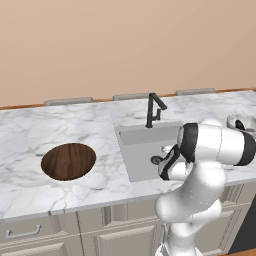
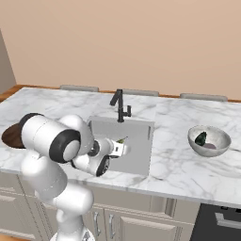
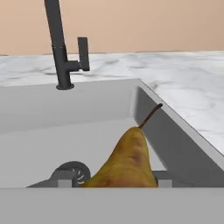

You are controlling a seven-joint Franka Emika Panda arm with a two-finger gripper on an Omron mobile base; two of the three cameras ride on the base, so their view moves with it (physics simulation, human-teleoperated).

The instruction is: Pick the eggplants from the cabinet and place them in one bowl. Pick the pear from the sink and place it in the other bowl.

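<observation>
hand view: pear (image 3: 127, 162) sitting between the fingertips, gripper (image 3: 111, 180) clamping on it, above the sink (image 3: 87, 131) floor.
step: pear pickup.
next: carrying it right of the sink to the bowl (image 1: 68, 161).

the white arm folds forward from its base, elbow high, wrist bent sideways, and the gripper (image 3: 113, 180) has its fingers closed on the pear (image 3: 127, 162).

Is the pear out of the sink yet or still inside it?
Still inside. In the hand view the pear stands between the sink's grey walls, near the drain.
</observation>
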